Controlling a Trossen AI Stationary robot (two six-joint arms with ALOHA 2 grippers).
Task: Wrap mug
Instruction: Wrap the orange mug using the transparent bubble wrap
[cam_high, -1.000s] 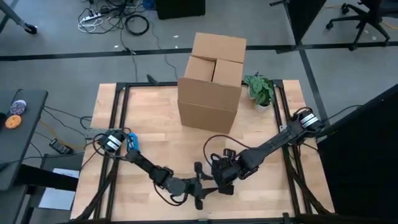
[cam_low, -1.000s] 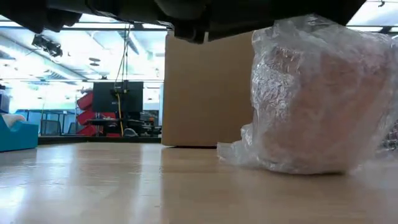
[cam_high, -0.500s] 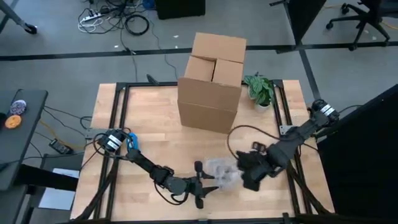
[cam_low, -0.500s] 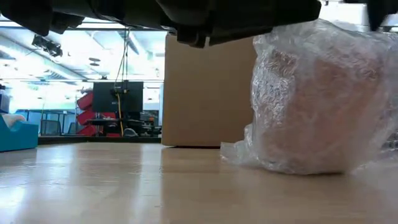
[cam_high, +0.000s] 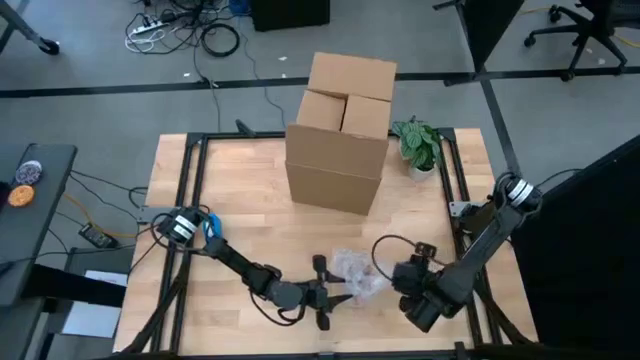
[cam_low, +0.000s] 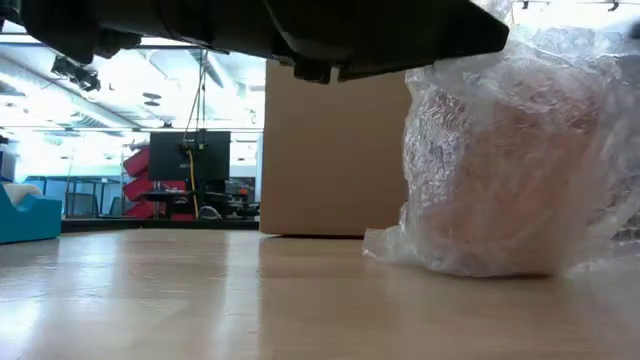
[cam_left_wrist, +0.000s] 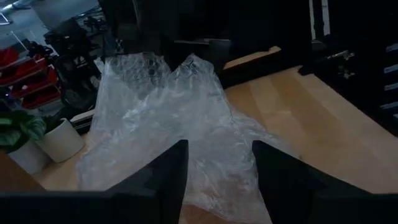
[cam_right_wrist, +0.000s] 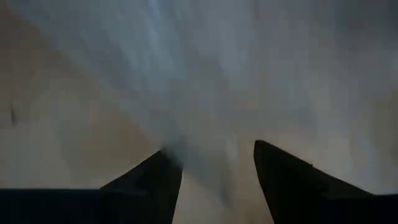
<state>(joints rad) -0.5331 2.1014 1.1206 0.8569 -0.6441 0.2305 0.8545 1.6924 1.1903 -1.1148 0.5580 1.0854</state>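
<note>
The mug shows as a reddish-brown shape inside crinkled clear bubble wrap (cam_low: 510, 170). The bundle (cam_high: 356, 275) rests bottom down on the wooden table near its front edge. My left gripper (cam_high: 325, 292) lies low on the table just left of the bundle and is open. In the left wrist view its fingers (cam_left_wrist: 166, 177) stand on either side of the wrap's loose end (cam_left_wrist: 208, 155). My right gripper (cam_high: 412, 290) is right of the bundle and clear of it. It is open, with blurred table between its fingers (cam_right_wrist: 217, 168). My left gripper comes in level from the table's left, its open fingers flanking the wrap's loose end (cam_left_wrist: 217, 199), which lies on the table. I cannot tell whether either finger touches the wrap.
A tall cardboard box (cam_high: 340, 130) stands at the middle back, and in the low view (cam_low: 330, 150) it is right behind the bundle. A small potted plant (cam_high: 417, 145) sits at the back right. Black frame rails (cam_high: 185, 200) run along the table's sides. Bare wood lies at the left.
My right gripper has drawn off the wrapped mug, going toward the table's right edge and then its near edge, so the bundle is uncovered from above. The bundle stays on the table, and its loose wrap has shifted a little toward the right.
</note>
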